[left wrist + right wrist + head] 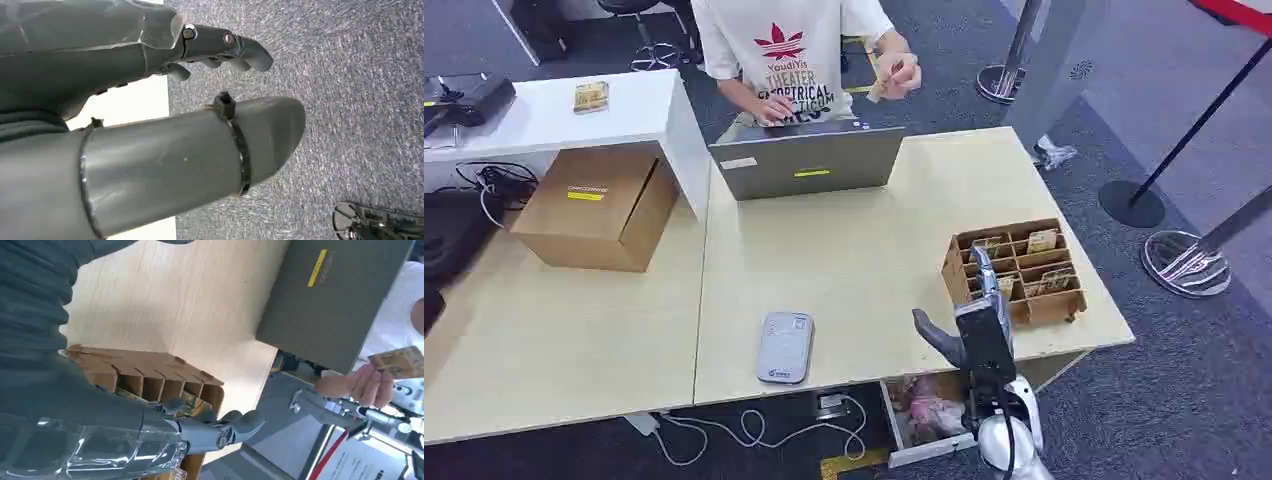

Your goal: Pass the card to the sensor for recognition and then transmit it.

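Observation:
The grey card sensor point(785, 347) lies flat near the front edge of the wooden table point(854, 270). A cardboard card box point(1014, 270) with several slots holding cards stands at the table's right end. My right hand point(964, 335) is raised just in front of that box, fingers apart and holding nothing. In the right wrist view my right hand point(200, 432) reaches beside the card box point(145, 370). A person behind the laptop point(809, 160) holds up a card point(877, 85), seen as a tan card point(400, 362) in the right wrist view. My left hand point(165, 50) hangs over the carpet, holding nothing.
A brown cardboard carton point(599, 205) sits at the table's left, beside a white stand point(554, 115) carrying a small card pack point(591, 96). An open drawer point(924, 410) juts out below the table front. Barrier post bases point(1184, 262) stand on the carpet to the right.

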